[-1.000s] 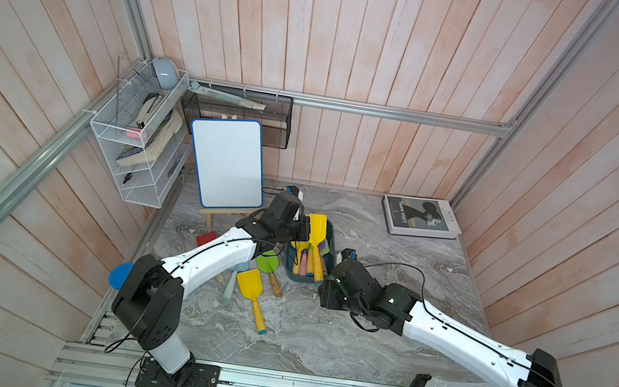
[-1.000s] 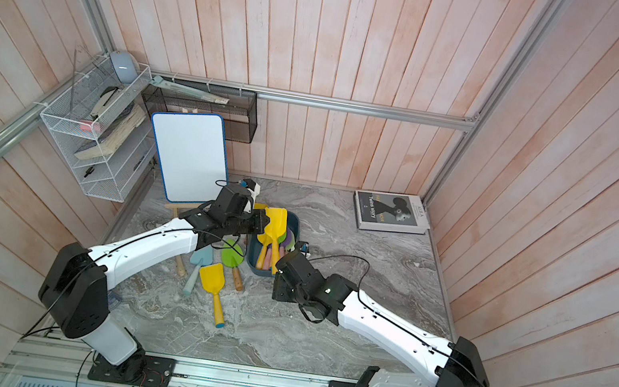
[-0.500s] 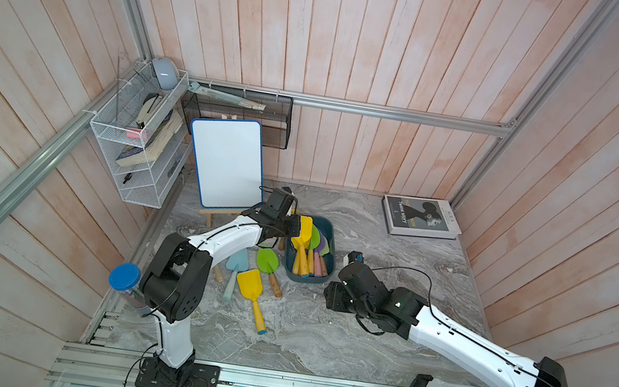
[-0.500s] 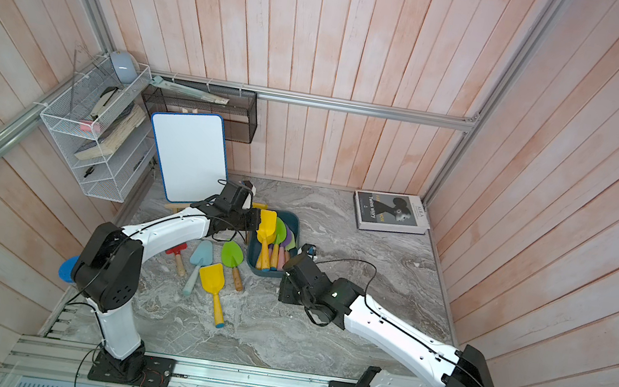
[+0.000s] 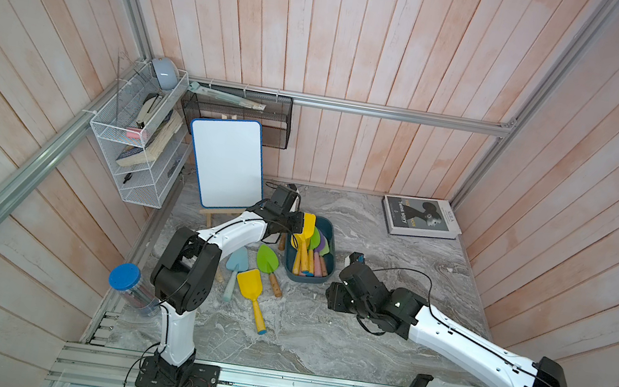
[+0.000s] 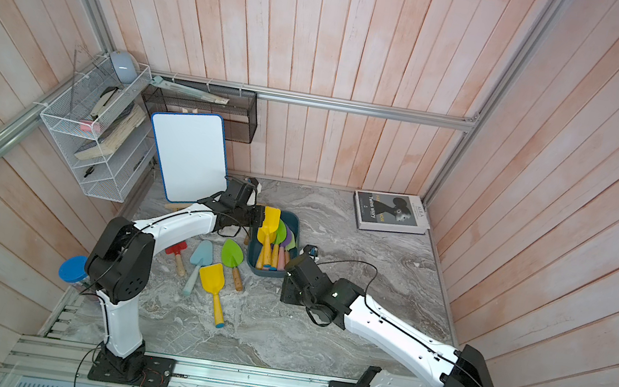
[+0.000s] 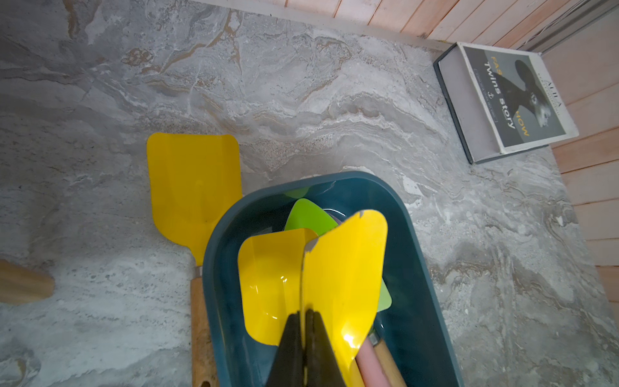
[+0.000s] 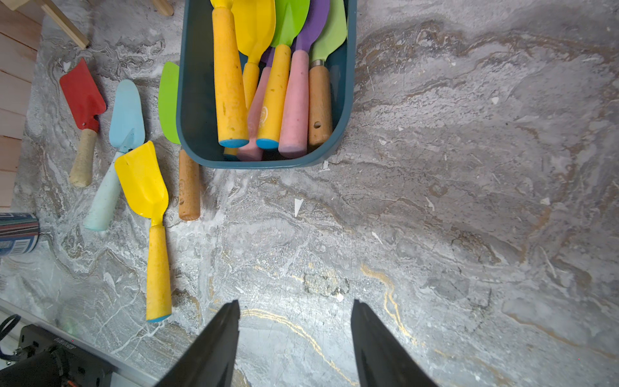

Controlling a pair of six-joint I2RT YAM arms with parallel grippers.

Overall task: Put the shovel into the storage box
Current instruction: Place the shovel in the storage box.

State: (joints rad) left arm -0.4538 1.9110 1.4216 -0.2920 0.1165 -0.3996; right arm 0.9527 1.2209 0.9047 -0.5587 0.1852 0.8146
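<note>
A yellow shovel [image 7: 348, 268] is pictured clamped by its blade in the left gripper [image 7: 303, 330], whose jaws are pressed tight onto the blade's thin edge above the far end of the storage box [image 7: 412, 234]. The held blade is raised over the box's contents. Which of the yellow handles lying inside belongs to it cannot be told.

The dark teal box is set on the marble table [image 5: 358, 349], left of centre, with its length running from near to far. It is already packed with other shovels: yellow, green, purple and pale green blades are stacked toward the far end. Yellow, pink and wooden handles are lined up against the near wall, as shown in the right wrist view.

The right gripper [image 8: 294, 308] is held over bare marble just near and right of the box. Its jaws are spread apart with nothing between them.

More shovels are scattered on the table left of the box. A green shovel [image 5: 268, 259] lies just beside it. A pale blue shovel [image 5: 237, 261] and a second yellow shovel [image 5: 249, 282] are found nearer the left arm, and a red shovel [image 6: 176, 250] farther left. Another yellow-bladed shovel with a wooden handle [image 7: 194, 187] is tucked against the box's left wall.

A whiteboard [image 5: 226, 164] is propped at the far left, and a book [image 5: 419, 217] is laid in the far right corner.
</note>
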